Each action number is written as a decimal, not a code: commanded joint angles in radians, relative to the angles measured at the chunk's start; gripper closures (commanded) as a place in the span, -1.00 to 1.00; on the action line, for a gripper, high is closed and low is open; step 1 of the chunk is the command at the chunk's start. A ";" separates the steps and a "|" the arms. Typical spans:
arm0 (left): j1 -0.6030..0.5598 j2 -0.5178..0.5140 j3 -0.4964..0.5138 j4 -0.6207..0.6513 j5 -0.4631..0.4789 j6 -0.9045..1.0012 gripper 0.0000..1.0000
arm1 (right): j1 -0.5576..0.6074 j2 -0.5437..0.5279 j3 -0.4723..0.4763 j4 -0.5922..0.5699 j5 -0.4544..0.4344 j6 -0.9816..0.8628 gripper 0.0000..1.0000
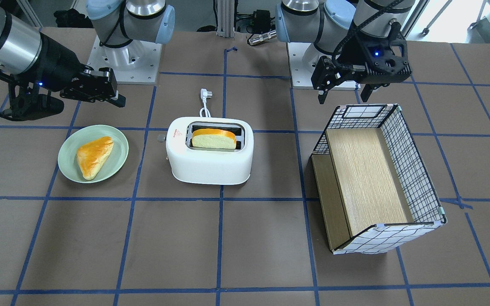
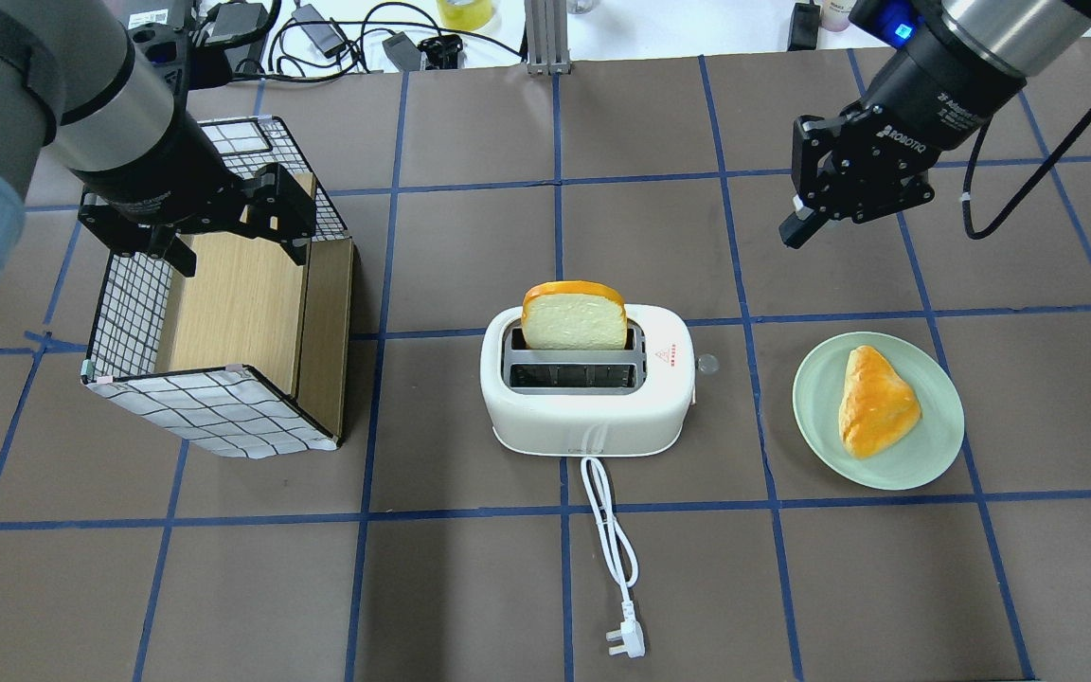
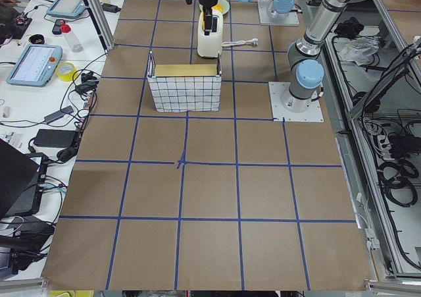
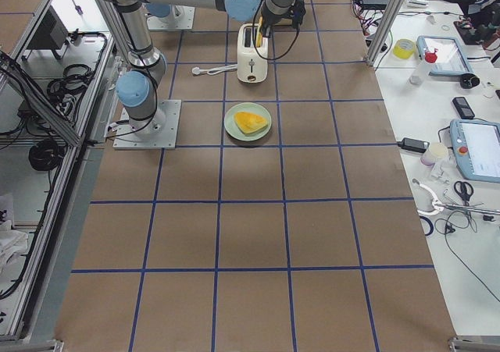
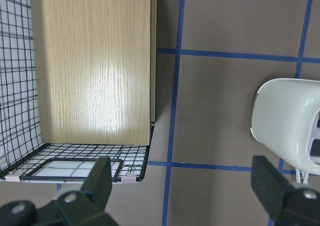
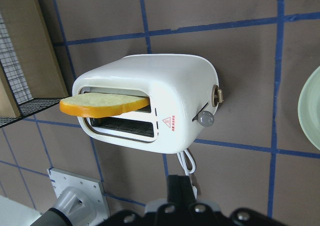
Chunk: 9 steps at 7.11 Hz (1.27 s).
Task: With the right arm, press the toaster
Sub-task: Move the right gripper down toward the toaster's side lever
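The white toaster [image 2: 593,417] stands mid-table with a slice of bread [image 2: 574,317] upright in its far slot. Its lever knob [image 2: 706,363] sticks out of the end facing the plate and also shows in the right wrist view [image 6: 205,118]. Its cord [image 2: 612,540] trails toward the robot. My right gripper [image 2: 789,232] is shut and empty. It hangs in the air beyond the toaster's lever end, apart from it. The front-facing view shows it at the left [image 1: 119,101]. My left gripper [image 2: 235,248] is open and empty over the basket's near end.
A green plate [image 2: 934,455] with a triangular pastry [image 2: 877,401] lies right of the toaster. A wire basket with a wooden insert [image 2: 214,407] lies on its side at the left. Blue tape lines grid the brown table.
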 commanded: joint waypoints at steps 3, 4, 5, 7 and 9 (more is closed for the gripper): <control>0.000 0.000 0.000 0.000 0.000 0.000 -1.00 | -0.117 0.002 0.273 -0.006 0.279 -0.307 1.00; 0.000 0.000 0.000 0.000 0.000 0.000 -1.00 | -0.141 0.002 0.337 -0.053 0.307 -0.326 1.00; 0.000 0.000 0.000 0.000 0.000 0.000 -1.00 | -0.141 0.002 0.404 -0.117 0.336 -0.337 1.00; 0.000 0.000 0.000 0.000 0.000 0.000 -1.00 | -0.142 0.012 0.494 -0.251 0.376 -0.340 1.00; 0.000 0.000 0.000 0.000 0.000 0.000 -1.00 | -0.142 0.034 0.529 -0.323 0.378 -0.340 1.00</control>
